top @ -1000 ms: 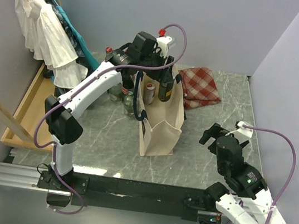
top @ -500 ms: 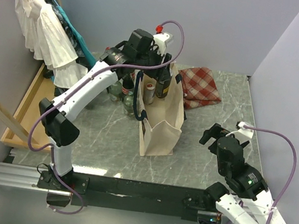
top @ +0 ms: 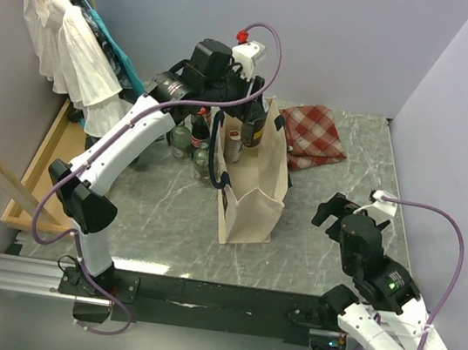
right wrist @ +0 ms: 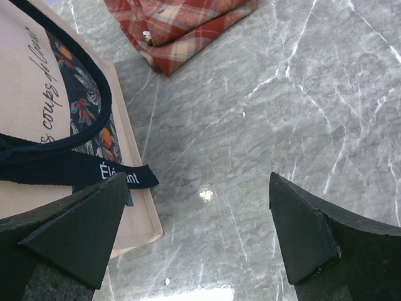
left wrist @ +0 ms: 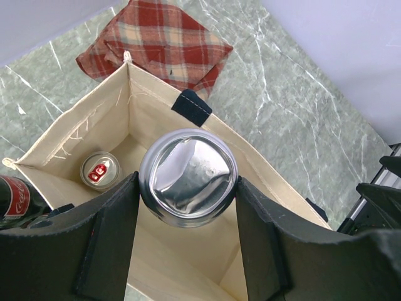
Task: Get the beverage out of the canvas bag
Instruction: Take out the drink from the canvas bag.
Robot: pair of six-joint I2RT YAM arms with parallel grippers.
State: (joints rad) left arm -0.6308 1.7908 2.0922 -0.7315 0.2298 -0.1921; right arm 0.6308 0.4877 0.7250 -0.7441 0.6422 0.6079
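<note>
- Canvas bag (left wrist: 150, 106): cream, with navy handles (right wrist: 62, 170) and a dark floral print (right wrist: 84, 110) touched with orange and blue.
- Beverage can (left wrist: 188, 177): bare silver base.
- Second can (left wrist: 100, 170): silver top with red marks.
- Checked cloth (left wrist: 160, 44): red and cream.
- Table (right wrist: 282, 94): grey-green marble, white veins.
- Bottle (left wrist: 15, 195): red label, white script.

The top camera looks down from high behind the near edge, far enough back to take in the whole table (top: 167, 209). The left wrist camera points down at a slant, close over the open mouth of the canvas bag (left wrist: 75, 132), with the beverage can (left wrist: 188, 177) at its centre. The right wrist camera sits well above the tabletop, facing the bag's printed side. All three views share the bag and the checked cloth (top: 313, 137).
</note>
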